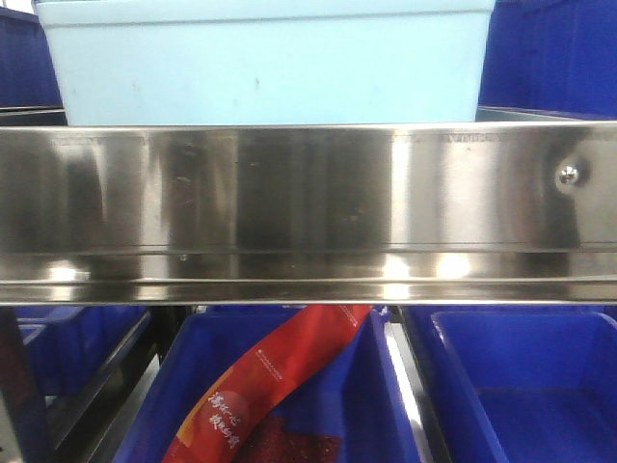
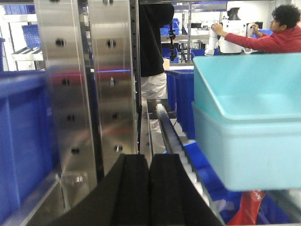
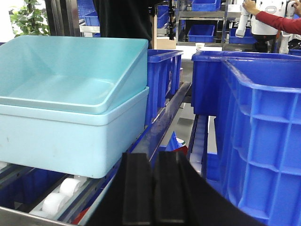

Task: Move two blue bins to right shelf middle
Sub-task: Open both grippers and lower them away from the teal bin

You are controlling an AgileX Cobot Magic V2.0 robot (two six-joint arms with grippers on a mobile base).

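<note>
Left gripper (image 2: pixel 149 188): jaws pressed together, black pads meeting at the bottom centre of the left wrist view, nothing between them. Right gripper (image 3: pixel 154 188): the same, jaws closed on nothing at the bottom centre of the right wrist view. Both appear drawn back low beside the shelf, probably so the arms flank the load before reaching for it.

The two pale blue bins (image 3: pixel 70 108) sit nested, the inner one tilted, its far edge raised above the outer bin's rim. In the right wrist view they fill the left half of the frame, resting on white rollers (image 3: pixel 59 195). In the left wrist view they occupy the right side. In the front view they sit at the top, just above the steel rail (image 1: pixel 308 207). The nesting likely lets both travel as one load.

Their surfaces are smooth, plain plastic with faint dark specks. Dark blue crates (image 3: pixel 254 122) stand to the right. Below the rail, a red packet (image 1: pixel 280 381) lies in a crate. Neither gripper touches the bins; by my judgement the transfer is not yet begun.
</note>
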